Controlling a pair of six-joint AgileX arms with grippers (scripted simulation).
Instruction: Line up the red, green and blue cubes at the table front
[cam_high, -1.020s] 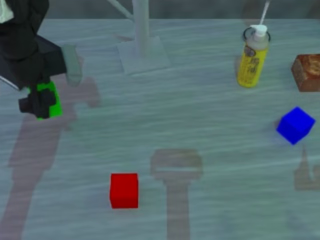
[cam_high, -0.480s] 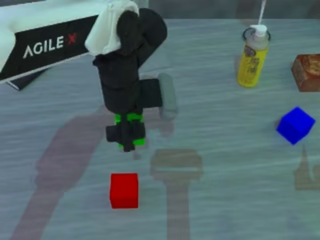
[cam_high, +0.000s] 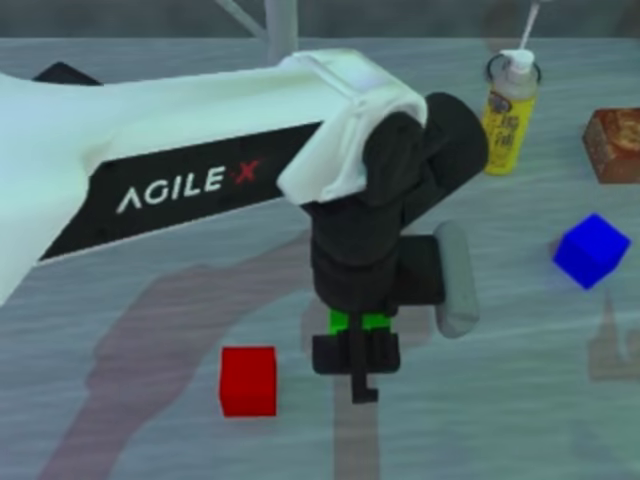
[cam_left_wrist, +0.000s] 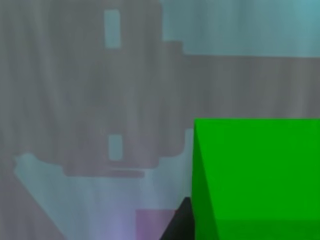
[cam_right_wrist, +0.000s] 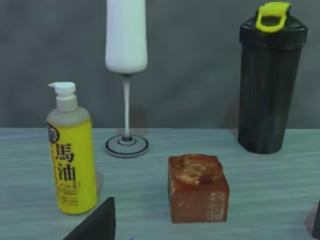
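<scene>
Left claw, clamped on green cube above the desk front: lower it just right of red cube, edges aligned, no contact.

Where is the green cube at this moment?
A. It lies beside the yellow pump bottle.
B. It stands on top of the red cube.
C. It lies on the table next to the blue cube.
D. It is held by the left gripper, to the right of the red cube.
D: the green cube shows between the fingers of the left gripper, right of the red cube.
</scene>
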